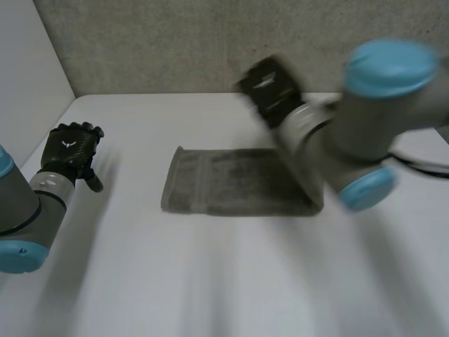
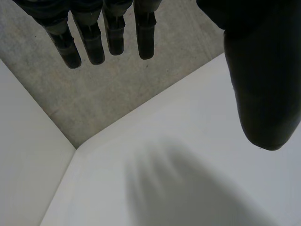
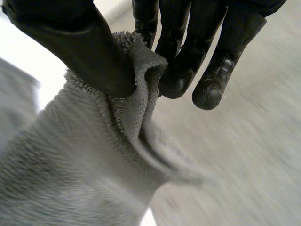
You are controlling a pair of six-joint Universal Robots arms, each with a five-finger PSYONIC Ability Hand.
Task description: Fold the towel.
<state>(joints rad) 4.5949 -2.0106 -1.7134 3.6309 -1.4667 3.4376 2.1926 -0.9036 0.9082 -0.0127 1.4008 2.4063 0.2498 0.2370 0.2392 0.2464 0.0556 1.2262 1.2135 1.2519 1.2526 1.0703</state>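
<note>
A grey towel lies across the middle of the white table, its right end hidden behind my right arm. My right hand is raised above the towel's far right part. In the right wrist view its thumb and fingers pinch a bunched corner of the towel, which hangs down from the grip. My left hand hovers over the table's left side, well away from the towel. Its fingers and thumb are straight and hold nothing.
A grey speckled wall stands along the table's far edge. A white side panel closes off the left. In the left wrist view, the table's far left corner lies beyond that hand's fingertips.
</note>
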